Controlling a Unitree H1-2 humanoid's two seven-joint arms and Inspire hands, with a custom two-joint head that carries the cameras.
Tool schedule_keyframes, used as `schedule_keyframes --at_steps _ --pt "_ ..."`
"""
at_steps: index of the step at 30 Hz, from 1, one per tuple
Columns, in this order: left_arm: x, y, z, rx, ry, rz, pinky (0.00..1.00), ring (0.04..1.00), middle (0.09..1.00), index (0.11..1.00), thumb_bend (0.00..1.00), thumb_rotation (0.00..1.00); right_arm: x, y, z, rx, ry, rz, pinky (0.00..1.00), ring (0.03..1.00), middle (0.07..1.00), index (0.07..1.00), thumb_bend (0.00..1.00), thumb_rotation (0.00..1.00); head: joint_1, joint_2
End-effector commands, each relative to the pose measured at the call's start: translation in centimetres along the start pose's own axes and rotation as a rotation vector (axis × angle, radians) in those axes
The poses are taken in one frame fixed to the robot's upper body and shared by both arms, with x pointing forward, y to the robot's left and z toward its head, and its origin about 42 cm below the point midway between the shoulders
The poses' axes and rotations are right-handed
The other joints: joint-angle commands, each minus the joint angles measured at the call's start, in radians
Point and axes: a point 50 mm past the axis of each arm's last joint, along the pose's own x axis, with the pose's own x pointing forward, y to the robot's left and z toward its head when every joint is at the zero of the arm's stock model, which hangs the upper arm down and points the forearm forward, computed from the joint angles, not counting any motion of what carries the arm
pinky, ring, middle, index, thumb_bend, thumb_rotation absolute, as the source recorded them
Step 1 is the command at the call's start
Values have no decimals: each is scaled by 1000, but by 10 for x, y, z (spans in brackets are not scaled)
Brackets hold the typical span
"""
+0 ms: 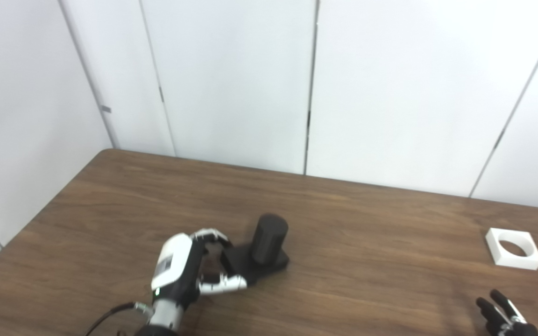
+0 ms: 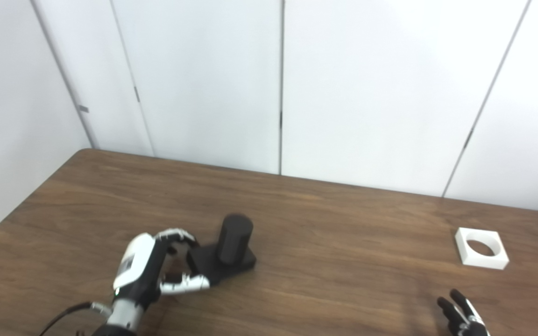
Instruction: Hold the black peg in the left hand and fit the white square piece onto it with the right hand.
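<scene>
Left hand [image 1: 189, 268] low on the bench [image 1: 367, 261], curled in a loose C, fingers [image 1: 210, 235] and thumb apart, closing around the near-left edge of the black base. Contact with the base likely, but too dark there to confirm; nothing lifted, nothing pinched. Black peg [image 1: 269, 240] upright on its flat square base, just right of the palm, untouched on its round shaft.

Right hand [image 1: 507, 315] only partly in view at the bottom right corner, dark fingers pointing up and slightly apart, holding nothing. White square piece [image 1: 514, 248] flat on the bench, round hole facing up, near that hand but clearly apart from it, well apart from the peg.

Step in hand, by judgement: securing the peg with the left hand; grip not yet firm. Next move calls for closing on the base or the shaft low down, leaving the top free for the hole. After that, reaching forward to the white piece, pinching it by its outer walls, carrying it leftward.

Peg well inside the bench. White piece toward the right side, bench edge there out of view. Wide bare wood between the two, nothing in the path.
</scene>
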Motion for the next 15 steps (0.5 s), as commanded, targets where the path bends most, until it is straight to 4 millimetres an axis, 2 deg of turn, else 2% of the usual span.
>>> schedule_keyframes --at_steps 1,8,15 --pt "-7 -5 6 -39 -60 -87 684 780 748 487 508 62 -1 7 5 15 1 9 1000 941 873 909 480 1000 -22 15" --pt "-42 -32 12 -147 -85 -281 719 810 764 486 507 54 -5 9 13 -8 -2 12 1000 925 862 908 447 1000 -91 65" --pt "-54 -38 19 -126 -139 -456 734 836 779 486 507 55 -7 13 17 -29 12 4 1000 904 841 888 470 1000 -139 111"
